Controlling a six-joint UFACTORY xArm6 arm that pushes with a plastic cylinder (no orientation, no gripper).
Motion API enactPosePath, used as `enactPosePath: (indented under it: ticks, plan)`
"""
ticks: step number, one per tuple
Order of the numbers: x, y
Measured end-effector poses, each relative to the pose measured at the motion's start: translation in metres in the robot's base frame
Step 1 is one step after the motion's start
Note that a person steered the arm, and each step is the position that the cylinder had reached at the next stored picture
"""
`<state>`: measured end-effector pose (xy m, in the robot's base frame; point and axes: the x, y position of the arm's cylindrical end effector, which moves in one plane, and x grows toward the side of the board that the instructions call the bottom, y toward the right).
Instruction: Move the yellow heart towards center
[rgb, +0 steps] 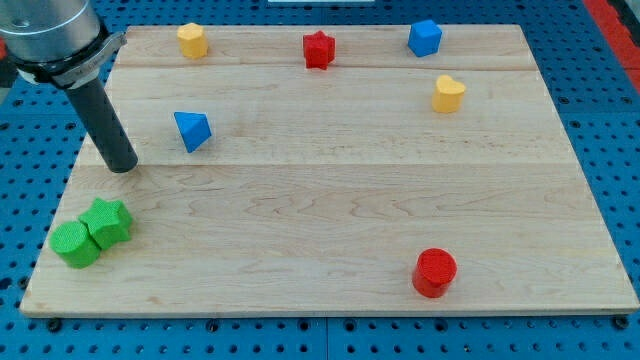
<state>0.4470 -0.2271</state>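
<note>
The yellow heart (448, 93) lies near the view's upper right on the wooden board (330, 200). My tip (122, 166) rests on the board at the view's left, far from the heart. It is just left of and a little below the blue triangle (192, 130), and above the green blocks.
A yellow hexagon-like block (192, 40), a red star (318, 49) and a blue cube (424, 37) line the view's top edge. A red cylinder (434, 272) sits at the bottom right. A green star (108, 222) touches a green cylinder (76, 244) at the bottom left.
</note>
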Motion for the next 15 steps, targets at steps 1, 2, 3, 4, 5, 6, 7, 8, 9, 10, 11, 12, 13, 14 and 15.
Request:
enactPosePath:
  ticks: [1, 2, 3, 4, 5, 6, 7, 8, 9, 10, 11, 12, 13, 14, 15]
  plan:
    - [-0.003, 0.048]
    - [-0.004, 0.068]
    - [0.003, 0.094]
    - [0.003, 0.130]
    - [0.002, 0.153]
    - [0.002, 0.171]
    - [0.002, 0.189]
    - [0.002, 0.193]
    - [0.002, 0.196]
    - [-0.006, 0.228]
    - [-0.030, 0.210]
    - [-0.036, 0.143]
    - [-0.039, 0.108]
    - [-0.084, 0.180]
    - [-0.140, 0.274]
